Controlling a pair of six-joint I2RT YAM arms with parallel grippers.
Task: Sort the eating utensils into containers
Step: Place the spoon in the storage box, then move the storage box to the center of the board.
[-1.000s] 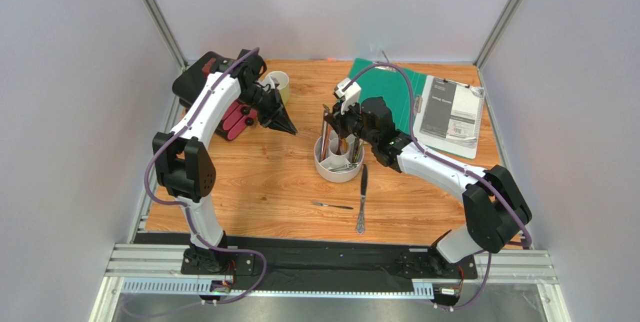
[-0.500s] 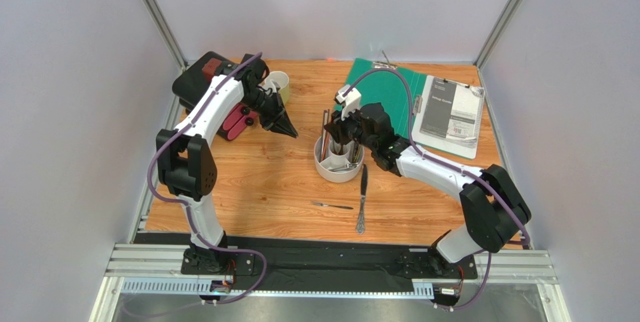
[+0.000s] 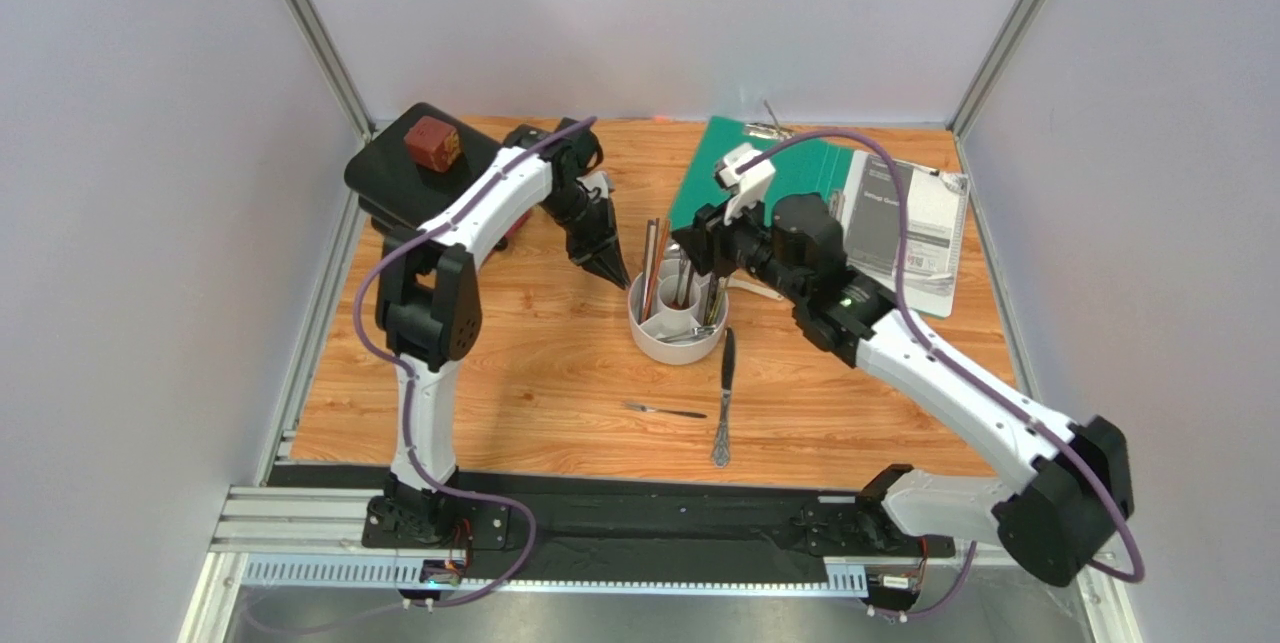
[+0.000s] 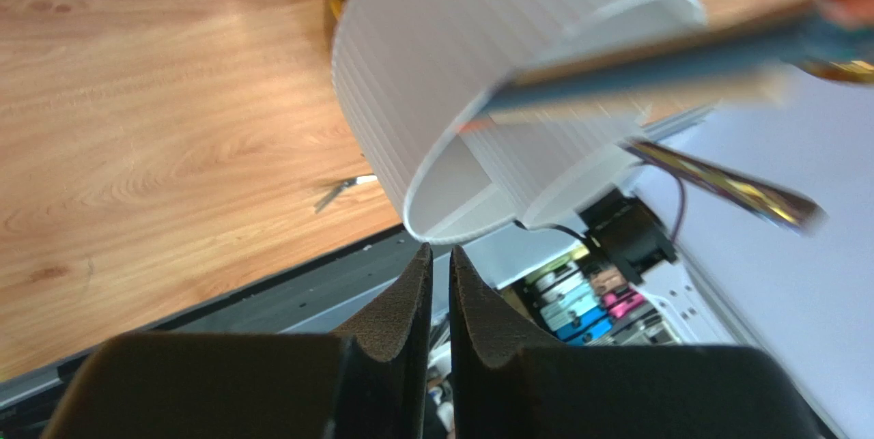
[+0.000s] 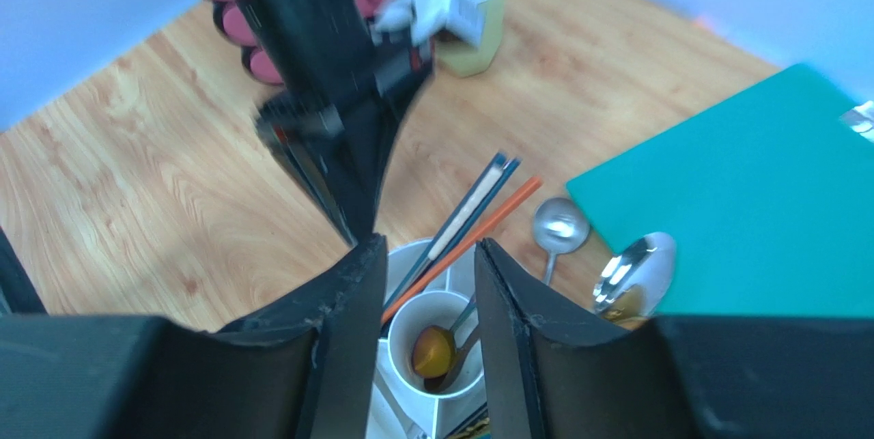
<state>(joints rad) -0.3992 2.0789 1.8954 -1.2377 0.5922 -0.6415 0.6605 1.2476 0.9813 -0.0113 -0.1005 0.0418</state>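
The round white partitioned container (image 3: 676, 345) stands mid-table with chopsticks (image 5: 474, 212), a gold spoon (image 5: 431, 352) and silver spoons (image 5: 560, 224) in it. My right gripper (image 3: 694, 265) hangs open just above it, and its gripper (image 5: 431, 246) has nothing between the fingers. My left gripper (image 3: 616, 276) points down at the container's left rim (image 4: 441, 70). That gripper (image 4: 439, 251) has its jaws almost together, with only a thin slit and nothing in it. A small fork (image 3: 666, 411) and a long silver utensil (image 3: 724, 400) lie on the wood in front of the container.
A green folder (image 3: 796, 171) and a clipboard with papers (image 3: 902, 231) lie at the back right. A black box (image 3: 394, 181) carrying a red cube (image 3: 431, 144) sits at the back left. A pale yellow mug (image 5: 474, 19) and a pink-capped rack (image 5: 256, 29) stand behind the left gripper.
The right gripper has opened above the container and its arm has swung out to the right. The left arm has moved down and a little right, toward the container's left rim.
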